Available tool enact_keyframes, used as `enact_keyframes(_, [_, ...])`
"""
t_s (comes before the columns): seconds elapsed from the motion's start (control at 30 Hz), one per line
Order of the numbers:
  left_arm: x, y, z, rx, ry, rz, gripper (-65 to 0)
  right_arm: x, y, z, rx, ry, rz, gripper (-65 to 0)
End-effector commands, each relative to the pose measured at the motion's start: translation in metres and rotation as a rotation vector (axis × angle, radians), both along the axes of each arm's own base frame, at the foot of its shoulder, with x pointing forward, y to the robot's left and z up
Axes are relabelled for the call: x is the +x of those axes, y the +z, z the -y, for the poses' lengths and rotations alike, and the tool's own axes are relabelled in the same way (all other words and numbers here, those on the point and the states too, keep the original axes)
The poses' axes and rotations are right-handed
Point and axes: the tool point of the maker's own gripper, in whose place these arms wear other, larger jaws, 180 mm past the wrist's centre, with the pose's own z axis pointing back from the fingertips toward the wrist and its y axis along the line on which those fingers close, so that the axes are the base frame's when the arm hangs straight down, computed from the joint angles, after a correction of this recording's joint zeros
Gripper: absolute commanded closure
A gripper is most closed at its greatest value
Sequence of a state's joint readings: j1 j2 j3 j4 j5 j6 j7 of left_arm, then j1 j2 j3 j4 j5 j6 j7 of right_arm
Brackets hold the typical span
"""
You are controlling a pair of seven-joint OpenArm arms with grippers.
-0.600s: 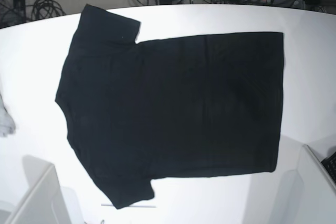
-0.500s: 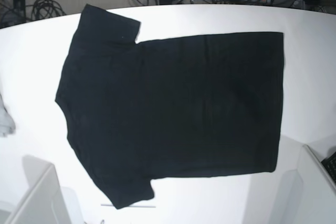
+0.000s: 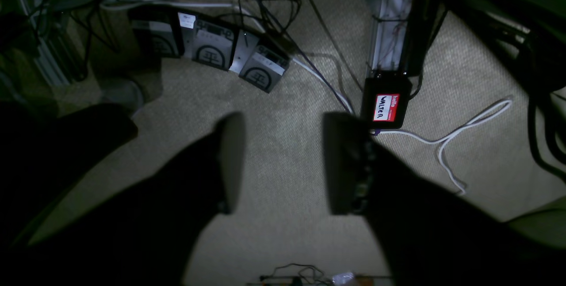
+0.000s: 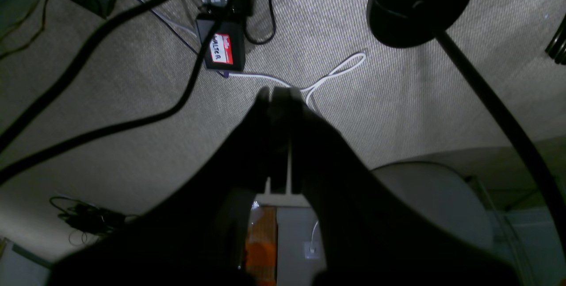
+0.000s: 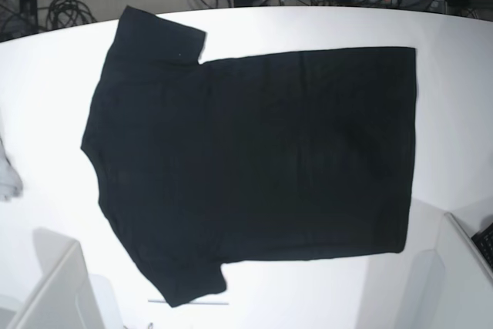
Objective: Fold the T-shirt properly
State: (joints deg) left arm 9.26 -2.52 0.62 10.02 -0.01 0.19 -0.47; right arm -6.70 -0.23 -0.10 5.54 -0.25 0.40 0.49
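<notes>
- The black T-shirt (image 5: 254,167) lies spread flat on the white table (image 5: 46,90), plain side up, filling most of the base view.
- Its collar and two short sleeves point toward the left of that view; its straight hem runs down the right side.
- A small light grey cloth (image 5: 8,179) sits at the table's left edge, well apart from the T-shirt.
- My left fingers (image 3: 283,162) hang open over beige carpet (image 3: 274,233), with a clear gap between them and nothing held.
- Beyond them, on the carpet, a black box (image 3: 385,102) carries a red name sticker, with a white cable (image 3: 460,131) beside it.
- My right fingers (image 4: 279,96) are pressed together and empty, also above the carpet.
- Neither set of fingers is near the T-shirt.
</notes>
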Motion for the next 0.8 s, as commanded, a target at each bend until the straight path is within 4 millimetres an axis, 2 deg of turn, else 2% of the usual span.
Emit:
enact_keyframes(0.0, [-0.009, 0.001, -0.001, 0.003, -0.006, -0.017, -30.9, -0.006, 0.001, 0.001, -0.007, -0.007, -0.010, 0.0])
enact_keyframes(0.07, [-0.011, 0.001, -0.001, 0.003, -0.006, -0.020, -26.3, -0.010, 0.001, 0.001, -0.007, -0.004, -0.016, 0.0])
enact_keyframes(0.1, [-0.011, 0.001, -0.001, 0.003, -0.005, -0.019, -21.7, -0.010, 0.001, 0.001, -0.007, -0.001, -0.016, 0.0])
enact_keyframes(0.2, [-0.012, 0.001, -0.003, 0.006, 0.002, -0.019, -1.0, -0.015, 0.002, 0.001, -0.006, 0.000, -0.024, 0.0])
enact_keyframes(0.33, [-0.015, 0.002, -0.004, 0.008, 0.003, -0.023, 0.0, -0.016, 0.002, 0.003, -0.009, 0.002, -0.023, 0.0])
enact_keyframes(0.43, [-0.024, 0.003, -0.004, 0.007, -0.006, -0.036, 0.0, -0.002, 0.001, 0.017, -0.030, 0.004, 0.019, 0.0])
enact_keyframes(0.5, [-0.031, 0.004, -0.004, 0.007, -0.008, -0.044, 0.0, -0.003, 0.002, 0.028, -0.047, 0.002, 0.034, 0.0])
enact_keyframes(0.53, [-0.027, 0.004, -0.004, 0.006, -0.010, -0.026, 0.0, 0.000, 0.003, 0.035, -0.057, 0.002, 0.045, 0.0])
enact_keyframes(0.67, [-0.024, 0.009, -0.003, 0.000, -0.024, 0.064, 0.0, -0.010, 0.006, 0.044, -0.071, 0.007, 0.052, 0.0])
enact_keyframes(0.77, [-0.030, 0.016, -0.012, 0.009, -0.038, 0.094, 0.0, -0.014, 0.010, 0.048, -0.075, 0.011, 0.076, 0.0])
